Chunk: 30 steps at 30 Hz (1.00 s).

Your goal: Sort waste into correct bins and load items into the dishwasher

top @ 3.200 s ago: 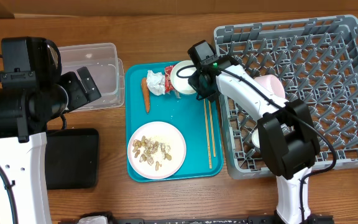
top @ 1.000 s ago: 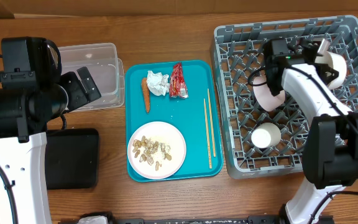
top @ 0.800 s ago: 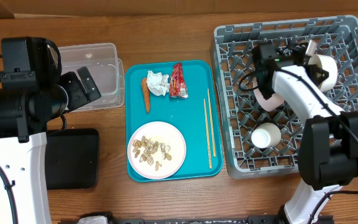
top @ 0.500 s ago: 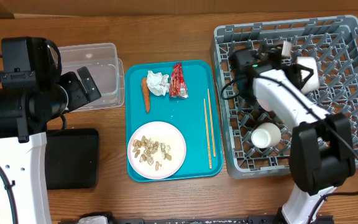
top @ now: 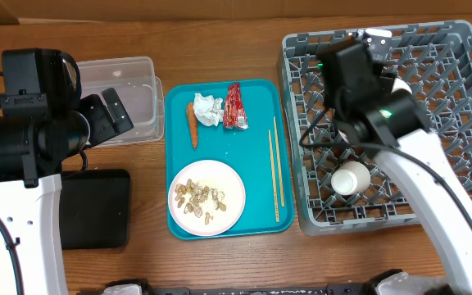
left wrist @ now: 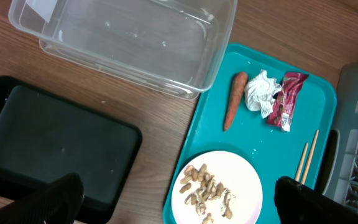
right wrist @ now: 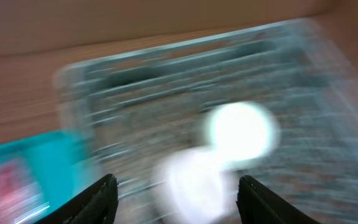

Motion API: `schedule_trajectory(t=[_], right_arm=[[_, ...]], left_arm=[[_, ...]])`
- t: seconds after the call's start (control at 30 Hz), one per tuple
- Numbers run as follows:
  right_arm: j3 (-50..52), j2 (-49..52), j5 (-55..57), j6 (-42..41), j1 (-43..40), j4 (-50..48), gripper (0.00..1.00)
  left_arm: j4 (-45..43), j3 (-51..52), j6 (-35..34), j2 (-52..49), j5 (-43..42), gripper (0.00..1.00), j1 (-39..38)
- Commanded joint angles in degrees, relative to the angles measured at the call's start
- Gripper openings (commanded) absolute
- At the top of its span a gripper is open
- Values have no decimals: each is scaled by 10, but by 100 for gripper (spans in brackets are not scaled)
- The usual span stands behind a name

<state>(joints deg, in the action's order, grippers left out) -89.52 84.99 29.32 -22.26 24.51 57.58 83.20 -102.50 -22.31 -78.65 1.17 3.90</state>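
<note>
Loading seems underway: right jaws hang apart and empty over the rack (top: 433, 29) beside the tray (top: 220, 143), left jaws apart too; next probably means pinching the thin chopsticks (top: 274, 168) lying along the tray's rack-side edge

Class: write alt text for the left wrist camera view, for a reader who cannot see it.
A teal tray holds a white plate of beige food scraps, an orange carrot, a crumpled paper wad, a red wrapper and wooden chopsticks. Left of it sit a clear tub and, below that, a black tray.
</note>
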Motion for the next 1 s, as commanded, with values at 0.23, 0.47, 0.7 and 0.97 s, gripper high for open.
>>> schedule_trajectory(t=[0.23, 0.47, 0.7, 0.97], right_arm=[[-4, 71, -365, 2, 6, 7, 44], [-4, 177, -353, 75, 61, 86, 37], [-4, 271, -298, 75, 106, 111, 37], [18, 336, -298, 73, 108, 81, 36]], left_arm=[[2, -5, 9, -1, 7, 100, 3], [2, -5, 9, -1, 7, 100, 3], [2, -5, 9, -1, 7, 100, 3], [2, -5, 9, -1, 7, 100, 3]])
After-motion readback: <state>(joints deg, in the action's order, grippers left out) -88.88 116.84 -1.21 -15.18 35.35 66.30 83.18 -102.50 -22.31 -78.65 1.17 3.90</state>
